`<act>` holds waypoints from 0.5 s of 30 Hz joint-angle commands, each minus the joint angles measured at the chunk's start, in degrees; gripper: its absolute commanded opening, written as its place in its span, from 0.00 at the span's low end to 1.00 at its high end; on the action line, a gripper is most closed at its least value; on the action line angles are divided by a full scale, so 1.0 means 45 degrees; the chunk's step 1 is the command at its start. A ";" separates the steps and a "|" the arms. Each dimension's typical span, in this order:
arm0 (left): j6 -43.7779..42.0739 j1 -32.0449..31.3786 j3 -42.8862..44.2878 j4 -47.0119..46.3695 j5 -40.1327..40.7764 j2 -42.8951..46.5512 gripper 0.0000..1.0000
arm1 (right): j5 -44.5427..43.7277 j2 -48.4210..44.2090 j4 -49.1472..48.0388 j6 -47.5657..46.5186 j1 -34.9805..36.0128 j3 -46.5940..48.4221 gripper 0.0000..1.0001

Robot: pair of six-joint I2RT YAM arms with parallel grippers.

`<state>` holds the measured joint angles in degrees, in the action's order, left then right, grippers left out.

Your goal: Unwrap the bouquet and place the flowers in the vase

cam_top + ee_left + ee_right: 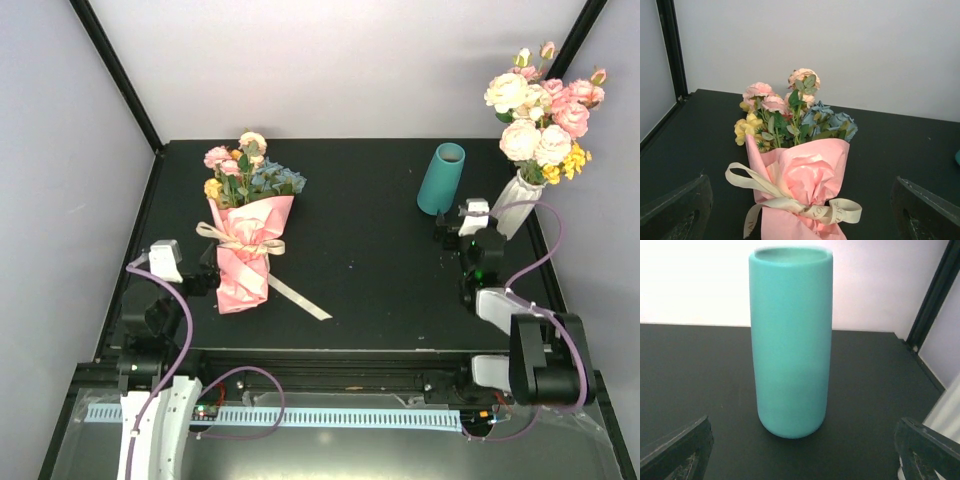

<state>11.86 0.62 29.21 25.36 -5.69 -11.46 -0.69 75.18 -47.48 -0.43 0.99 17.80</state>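
The bouquet [248, 250] lies on the black table [370, 270], wrapped in pink paper [807, 172] and tied with a cream ribbon [790, 204]. Its flowers [790, 112], pink, yellow and blue, point to the back. My left gripper [207, 272] is raised at the bouquet's near left end. In the left wrist view that gripper [800, 200] is open, with the wrap ahead between the wide fingers [677, 210], untouched. The teal vase [441, 179] stands upright at the back right. My right gripper [452, 228] is just in front of it, open, and the vase [790, 340] is ahead of the jaws.
A white ribbed vase [517, 205] holding large pink and cream roses [545, 110] stands right of the teal vase, close to my right arm. A loose ribbon tail [300, 297] trails toward the table's front. Black frame posts stand at the back corners.
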 commanded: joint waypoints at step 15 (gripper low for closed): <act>0.1626 -0.0045 0.0924 0.2146 0.0150 -0.1132 0.99 | 0.5107 -0.3016 1.0952 0.6659 0.1565 0.5437 1.00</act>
<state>15.90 0.62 29.56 30.57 -6.22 -15.31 10.76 61.12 -5.74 19.79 7.97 41.15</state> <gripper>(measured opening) 0.989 0.997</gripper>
